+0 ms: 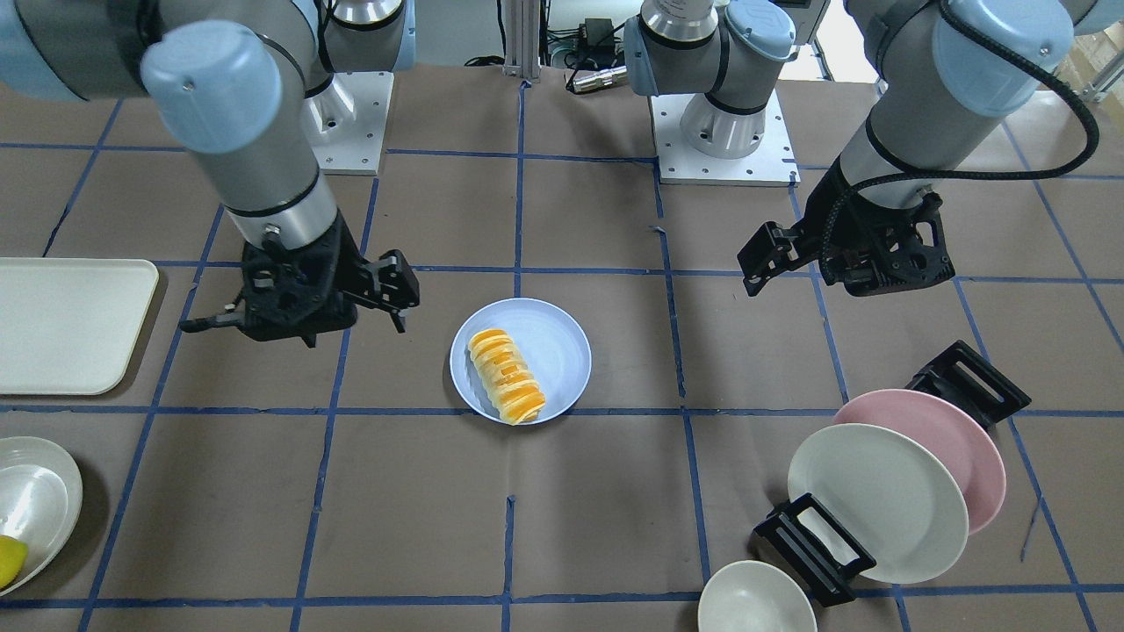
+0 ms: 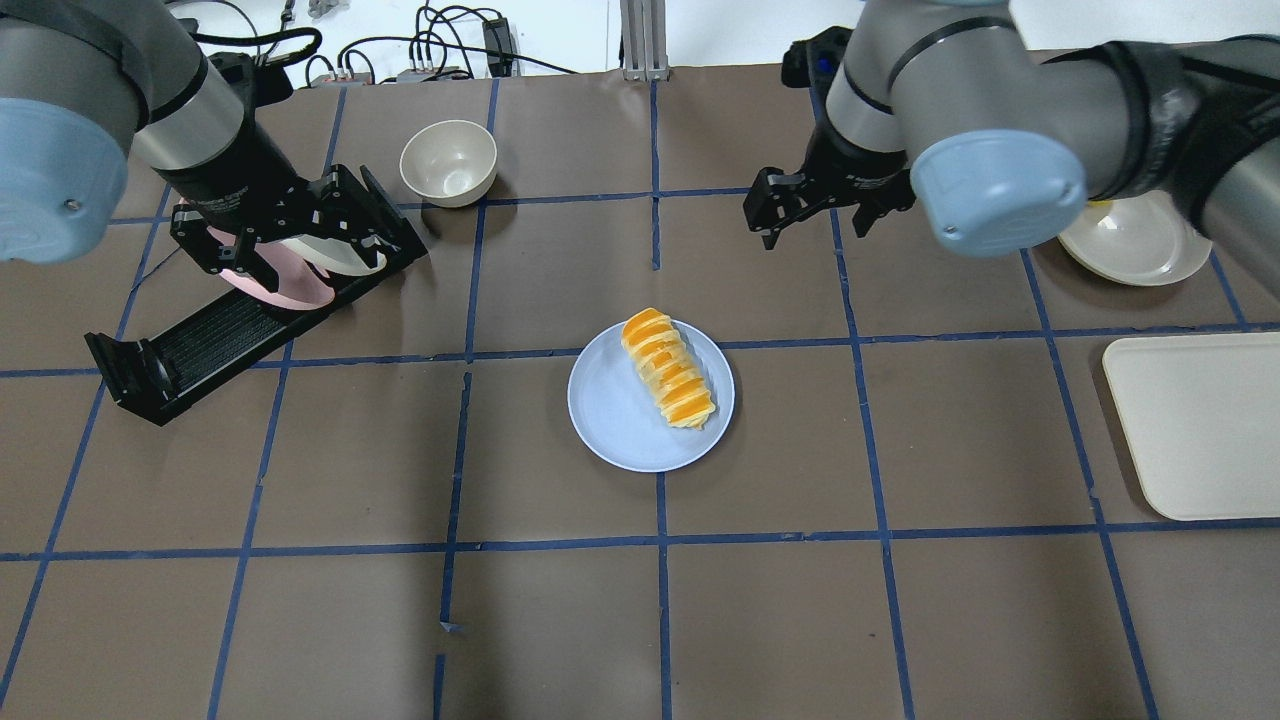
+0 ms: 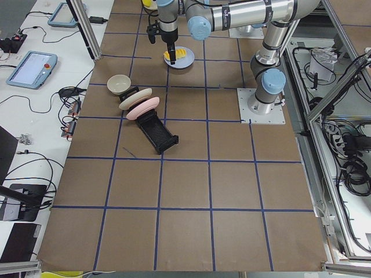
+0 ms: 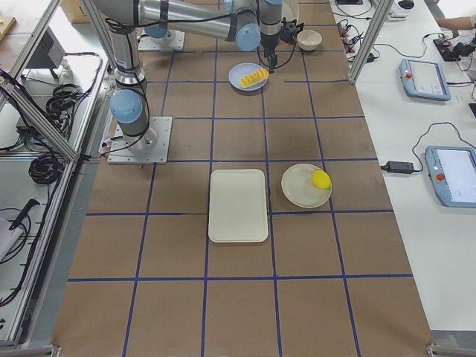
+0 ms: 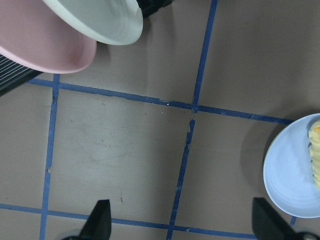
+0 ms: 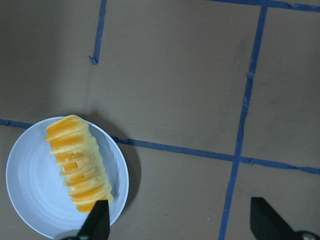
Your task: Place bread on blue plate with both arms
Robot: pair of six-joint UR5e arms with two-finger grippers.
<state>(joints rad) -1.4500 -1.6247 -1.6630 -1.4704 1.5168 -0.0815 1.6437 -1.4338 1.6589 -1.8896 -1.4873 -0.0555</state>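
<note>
Already the bread (image 2: 668, 368) lies on the blue plate (image 2: 615, 420), which sits toward the middle of the surface (image 2: 850, 620), well away from its edges in the overhead view. The loaf rests off-centre, on the half of the plate nearer the surface's right edge, and its end farther from the robot reaches about to the rim. The task looks as good as done. The left gripper (image 5: 182, 227) hangs above bare surface on the plate's left side, its fingers wide apart and holding nothing. The right gripper (image 6: 180, 225) hangs off the plate's far right side, its fingers likewise spread and empty. Neither touches the loaf or the plate. Judging by its look, the loaf is light and probably a little yielding, whether real bread or a foam or plastic model I cannot tell. Its ridges should give the fingers some purchase, though a hard squeeze could dent it or make it pop out. If it had to be shifted inward, the best hold would be across its narrow width near the middle, square to its long axis. The shallow plate would likely slide if pushed sideways.
</note>
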